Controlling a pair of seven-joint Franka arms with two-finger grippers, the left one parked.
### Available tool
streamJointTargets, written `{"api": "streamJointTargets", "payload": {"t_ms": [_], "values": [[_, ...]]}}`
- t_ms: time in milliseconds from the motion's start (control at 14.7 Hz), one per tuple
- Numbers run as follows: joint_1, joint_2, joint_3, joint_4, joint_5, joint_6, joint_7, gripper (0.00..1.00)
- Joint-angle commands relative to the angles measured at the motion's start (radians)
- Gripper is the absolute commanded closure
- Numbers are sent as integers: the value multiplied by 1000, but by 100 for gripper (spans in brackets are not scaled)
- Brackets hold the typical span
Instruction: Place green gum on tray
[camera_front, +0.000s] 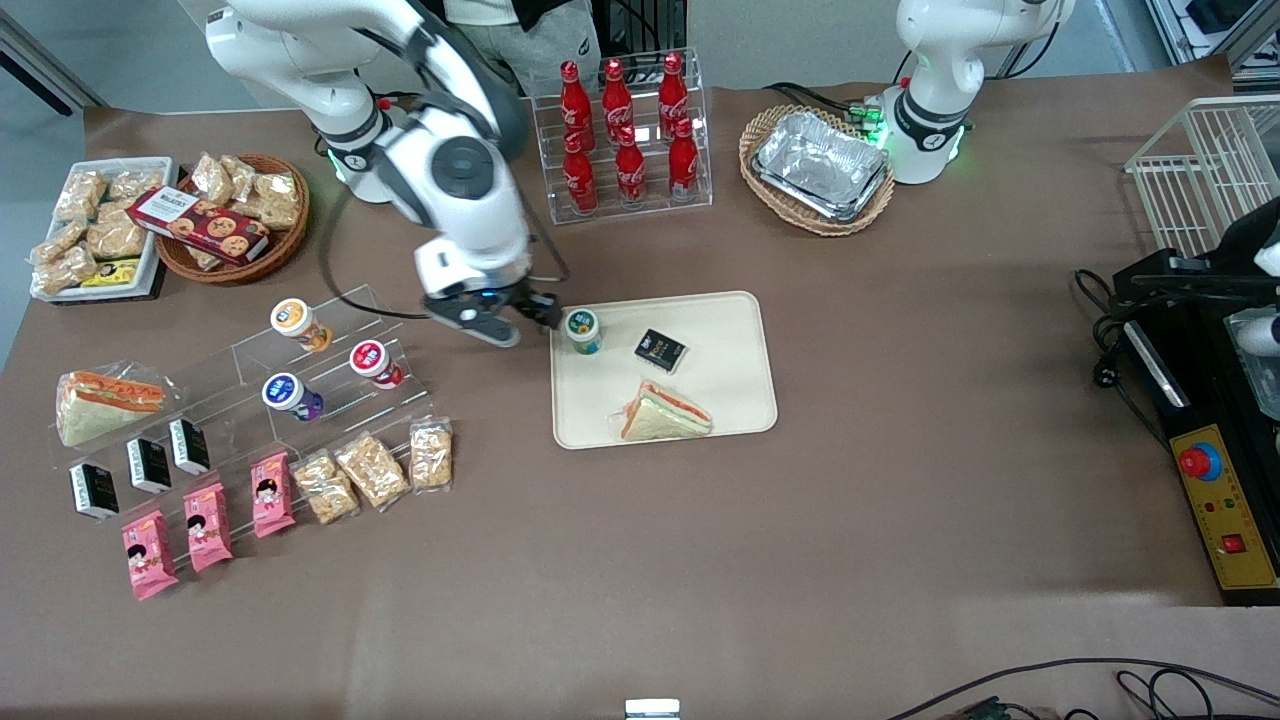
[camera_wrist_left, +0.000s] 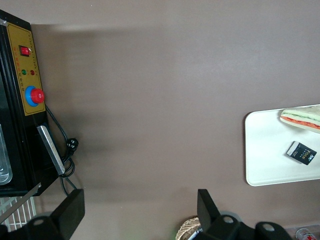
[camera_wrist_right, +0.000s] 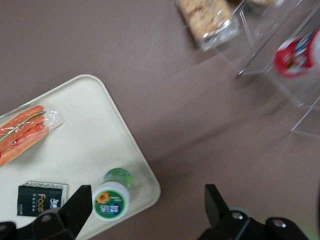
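Green gum (camera_front: 583, 330) sits upright on tray (camera_front: 740, 330) w/ sunflower lid – gripper (camera_front: 527, 318) well above it and off to its side, fingers spread, released – black "Face" pack (camera_front: 660, 350) nearby.

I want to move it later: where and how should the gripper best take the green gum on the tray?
Probably from above, closing across its round body just below the lid: the green gum stands upright on the tray, clear of other items. The gripper is open, well above it and off to its side.
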Motion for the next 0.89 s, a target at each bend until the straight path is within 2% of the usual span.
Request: {"api": "streamJointTargets", "payload": {"t_ms": [0, 68, 341, 477, 818], "values": [[-31, -112, -163, 15, 122, -105, -347, 0], [-30, -126, -228, 32, 141, -145, -445, 0], [-33, -123, -499, 212, 144, -358, -829, 0], [-30, -112, -613, 283, 142, -394, -1013, 0], [-28, -82, -756, 404, 124, -454, -1216, 0]]}}
